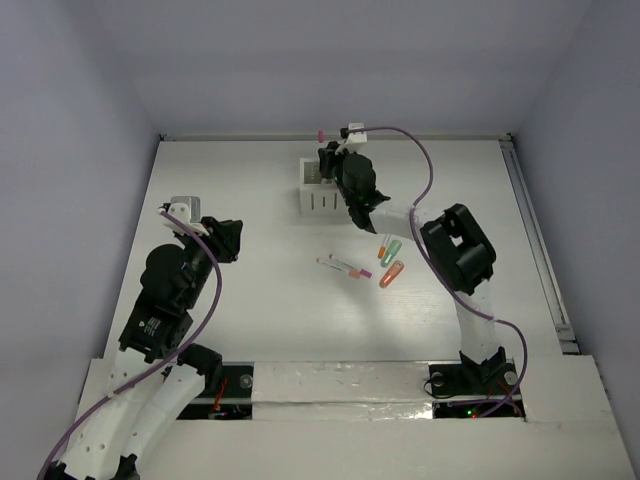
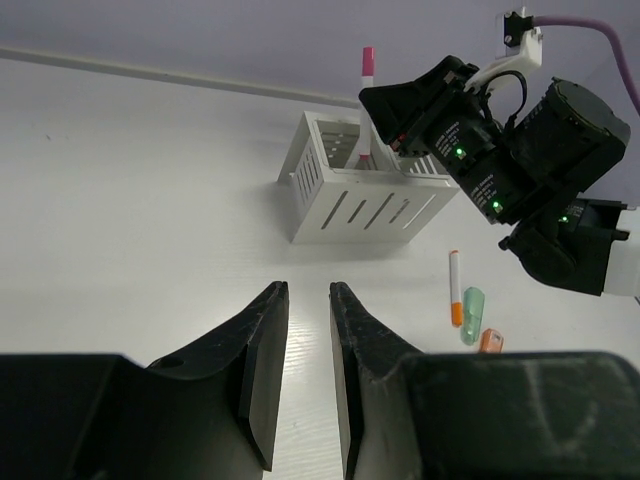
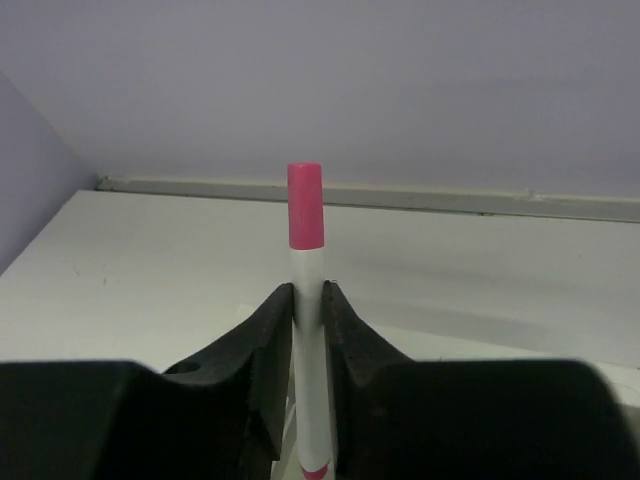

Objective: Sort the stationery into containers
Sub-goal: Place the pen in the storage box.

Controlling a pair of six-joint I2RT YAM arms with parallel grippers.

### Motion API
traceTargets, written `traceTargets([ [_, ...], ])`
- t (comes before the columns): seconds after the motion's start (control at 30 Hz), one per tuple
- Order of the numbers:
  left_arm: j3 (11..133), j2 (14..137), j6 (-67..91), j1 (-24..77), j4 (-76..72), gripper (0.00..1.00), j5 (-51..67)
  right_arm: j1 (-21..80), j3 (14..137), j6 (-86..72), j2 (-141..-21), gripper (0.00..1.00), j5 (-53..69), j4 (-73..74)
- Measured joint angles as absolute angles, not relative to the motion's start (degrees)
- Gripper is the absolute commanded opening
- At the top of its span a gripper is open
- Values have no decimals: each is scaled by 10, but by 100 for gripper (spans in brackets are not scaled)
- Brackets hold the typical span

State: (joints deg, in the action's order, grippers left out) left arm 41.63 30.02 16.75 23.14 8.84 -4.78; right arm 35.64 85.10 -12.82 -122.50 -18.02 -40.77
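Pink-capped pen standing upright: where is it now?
The pen is clamped upright, cap up, in the right gripper, lower end at the white box, far middle of the table.

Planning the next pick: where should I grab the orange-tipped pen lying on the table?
Grip the orange-tipped pen at its white barrel, from straight above, straddling its width: it lies flat, and the mint-green piece crowds the tipped end.

Pen [image 3: 310, 330] white w/ pink cap; box [image 2: 350, 210] white, slotted front; orange stub [image 1: 391, 273]; mint-green stub [image 2: 472, 312]; cable [image 2: 580, 20] purple.
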Motion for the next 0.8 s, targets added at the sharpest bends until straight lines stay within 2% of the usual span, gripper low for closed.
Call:
traceTargets([
  [0.03,416,300,168,231,89,21,-48,358,846,-126,-1225,42,-180,-418],
  [0.13,416,301,168,231,89,21,-47,364,831,-122,-1225,55,-173,-436],
  [0.33,416,300,168,231,89,21,-46,371,805,-118,-1204,57,-157,-439],
  [0.37,416,300,168,231,89,21,-46,373,790,-119,-1189,55,-155,-439],
  [0.5,416,300,168,231,88,21,-46,376,727,-137,-1112,1,-152,-432],
  [0.7,416,301,168,231,88,21,-46,383,637,-198,-976,0,-126,-351],
  [0.8,416,302,168,231,88,21,-44,383,624,-199,-957,0,-93,-280],
])
